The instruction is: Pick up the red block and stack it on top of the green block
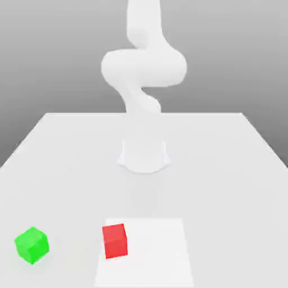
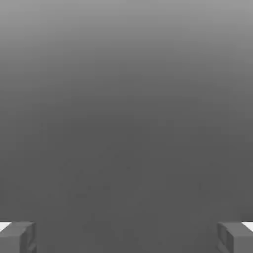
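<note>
Fingertips (image 2: 17, 237) frame the hand view at its two lower corners, spread as wide as they go, nothing between them; hand (image 2: 126, 238) empty, looking onto plain grey with no block under it. Working outward, in the exterior view: white arm (image 1: 143, 67) folded high above its base (image 1: 144, 156) at mid-bench (image 1: 67, 152). Red block (image 1: 115, 241) sits at the near edge of the bench, on a paler square patch (image 1: 157, 253), close to that patch's edge on the exterior view's left. Green block (image 1: 31, 244) sits further toward the exterior view's left, apart from the red one, about level with it. Neither block touched; stack not yet started. Step in hand, as I judge it: reach for the red block. To do it well, bring the hand over the block's centre first, then descend straight, so the spread fingers pass either side without nudging it. Orientation: red block is a cube, so no long axis to favour; it rests flat, top face up, but is turned slightly about the vertical, its faces not square to the bench edge. Judgement: roll the wrist to match that turn so the pads meet two opposite faces flat, not corners. Green block is likewise turned, an edge toward the camera; allow for that at placement.
</note>
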`<action>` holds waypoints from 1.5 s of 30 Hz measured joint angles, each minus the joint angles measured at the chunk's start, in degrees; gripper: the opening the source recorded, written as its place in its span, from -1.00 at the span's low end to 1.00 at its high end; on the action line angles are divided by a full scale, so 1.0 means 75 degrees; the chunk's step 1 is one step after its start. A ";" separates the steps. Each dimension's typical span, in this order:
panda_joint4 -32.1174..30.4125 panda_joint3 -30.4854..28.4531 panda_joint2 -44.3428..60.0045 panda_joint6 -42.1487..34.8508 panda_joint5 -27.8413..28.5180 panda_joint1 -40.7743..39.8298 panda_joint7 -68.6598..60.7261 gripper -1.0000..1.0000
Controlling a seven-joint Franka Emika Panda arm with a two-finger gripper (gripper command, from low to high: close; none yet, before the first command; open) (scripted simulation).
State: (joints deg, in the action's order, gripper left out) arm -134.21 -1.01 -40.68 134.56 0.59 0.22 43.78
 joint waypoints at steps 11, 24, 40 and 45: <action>-0.1450 -0.0697 0.3094 0.1669 0.0139 0.0091 -0.1395 0.00; -0.2617 -0.0814 0.6715 0.3863 -0.0639 -0.0204 -0.3291 0.00; -0.2690 -0.0761 0.6105 0.3312 -0.0313 -0.0396 -0.3005 -1.00; -0.1912 -0.1450 0.6114 0.2516 -0.0429 -0.1310 -0.1762 -1.00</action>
State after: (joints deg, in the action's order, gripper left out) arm -148.55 -11.89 5.18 153.43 -2.62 -9.60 30.57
